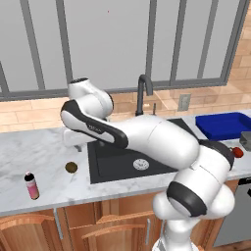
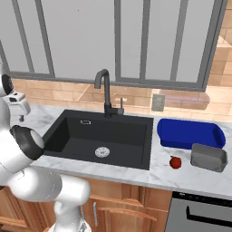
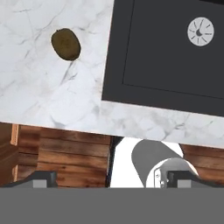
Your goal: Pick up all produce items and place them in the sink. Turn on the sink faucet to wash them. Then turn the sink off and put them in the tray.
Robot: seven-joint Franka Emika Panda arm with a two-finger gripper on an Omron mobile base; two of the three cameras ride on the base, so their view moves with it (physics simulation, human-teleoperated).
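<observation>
Your nearest target is the brownish-olive ball: it sits loose on the marble counter just left of the sink, near the front edge. In the hand view it shows at upper left, off the gripper's centreline, so you're looking down past it, not lined up on it

The red ball is on the far side of the basin, on the counter in front of the tray and just beside a grey container. Both produce items are outside the basin, so I'd judge the first pick hasn't happened yet

The sink is bare down to its silver drain. I see no water at the faucet, so the tap looks off. The tray holds nothing

Gripper: jaws spread wide, fingertips far apart at the bottom of the hand view, nothing between them. It's held high above the counter's front edge, with cabinet wood below it. That reads as an approach pose, wide enough to straddle the ball once you shift over and descend

Ignore the pink bottle further left, it isn't produce

Watch out: the ball is round on smooth marble, and an off-centre close could nudge it toward the edge
</observation>
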